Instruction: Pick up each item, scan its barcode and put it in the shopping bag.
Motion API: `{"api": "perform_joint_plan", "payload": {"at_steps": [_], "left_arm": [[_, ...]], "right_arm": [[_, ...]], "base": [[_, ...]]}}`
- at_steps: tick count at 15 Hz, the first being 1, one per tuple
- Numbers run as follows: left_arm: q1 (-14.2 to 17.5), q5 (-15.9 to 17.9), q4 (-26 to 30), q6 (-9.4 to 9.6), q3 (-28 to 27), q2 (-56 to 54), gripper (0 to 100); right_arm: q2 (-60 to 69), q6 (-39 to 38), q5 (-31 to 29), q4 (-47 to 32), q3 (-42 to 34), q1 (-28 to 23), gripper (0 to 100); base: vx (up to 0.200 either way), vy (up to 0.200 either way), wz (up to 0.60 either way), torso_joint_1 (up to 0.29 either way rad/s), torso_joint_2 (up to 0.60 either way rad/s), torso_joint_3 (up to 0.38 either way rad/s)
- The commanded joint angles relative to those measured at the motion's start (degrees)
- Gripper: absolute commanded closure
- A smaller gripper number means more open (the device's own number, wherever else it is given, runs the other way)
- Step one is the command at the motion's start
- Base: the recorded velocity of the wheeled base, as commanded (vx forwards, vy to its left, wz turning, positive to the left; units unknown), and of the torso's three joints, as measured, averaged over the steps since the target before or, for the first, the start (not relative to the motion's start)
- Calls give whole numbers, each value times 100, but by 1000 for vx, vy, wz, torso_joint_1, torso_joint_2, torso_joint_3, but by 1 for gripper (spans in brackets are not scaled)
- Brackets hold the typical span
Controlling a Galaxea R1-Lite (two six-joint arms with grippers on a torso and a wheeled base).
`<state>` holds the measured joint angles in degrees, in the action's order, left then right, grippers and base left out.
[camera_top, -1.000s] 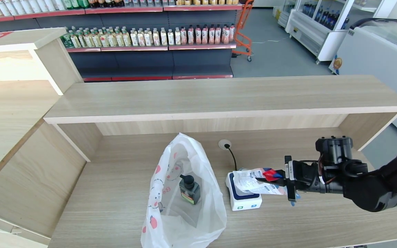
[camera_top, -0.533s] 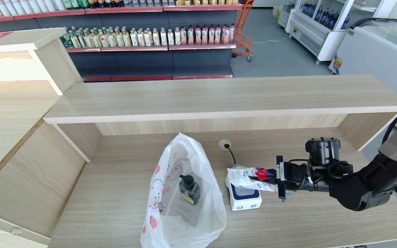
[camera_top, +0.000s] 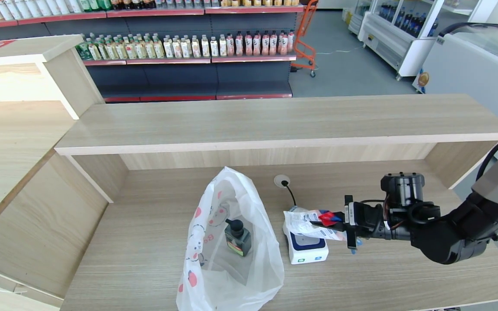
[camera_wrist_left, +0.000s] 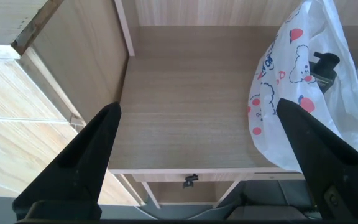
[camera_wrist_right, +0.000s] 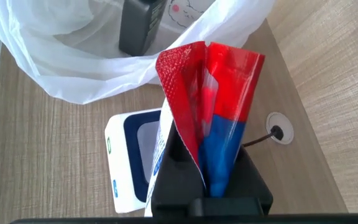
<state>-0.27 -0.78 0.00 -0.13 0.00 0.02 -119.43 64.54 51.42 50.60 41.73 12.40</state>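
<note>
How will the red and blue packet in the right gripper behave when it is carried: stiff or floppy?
Probably floppy: the packet is creased and folded beyond the right gripper, above the scanner. Likely light, since a pinch at one end holds it. Its glossy film may be slippery.

The left pincer (camera_wrist_left: 197,109) hangs above the desk (camera_wrist_left: 185,130), its two dark fingers (camera_wrist_left: 79,168) spread wide with nothing between them; bare wood grain lies under the gap; the white shopping bag (camera_wrist_left: 272,118), printed with red shapes, stands on the desk just beyond one finger; a dark pump bottle (camera_wrist_left: 325,65) sits inside the bag; well away from the bag rises the desk's wooden side panel (camera_wrist_left: 86,68).
</note>
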Motion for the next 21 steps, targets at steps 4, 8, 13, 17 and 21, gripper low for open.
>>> {"api": "perform_joint_plan", "payload": {"at_steps": [4, 8, 13, 17, 21], "left_arm": [[0, -1, 0, -4, 0, -2, 0], [0, -1, 0, -4, 0, -2, 0], [0, -1, 0, -4, 0, -2, 0], [0, -1, 0, -4, 0, -2, 0], [0, -1, 0, -4, 0, -2, 0]], "right_arm": [[201, -46, 0, -7, 2, -44, 100], [210, -46, 0, 2, -24, -62, 100], [210, -46, 0, 2, -16, -62, 100], [1423, -1347, -88, -297, -253, -563, 100], [3637, -5838, -1477, -1017, -745, -291, 100]], "base": [[0, 0, 0, 0, 0, 0], [0, 0, 0, 0, 0, 0], [0, 0, 0, 0, 0, 0], [0, 0, 0, 0, 0, 0], [0, 0, 0, 0, 0, 0]]}}
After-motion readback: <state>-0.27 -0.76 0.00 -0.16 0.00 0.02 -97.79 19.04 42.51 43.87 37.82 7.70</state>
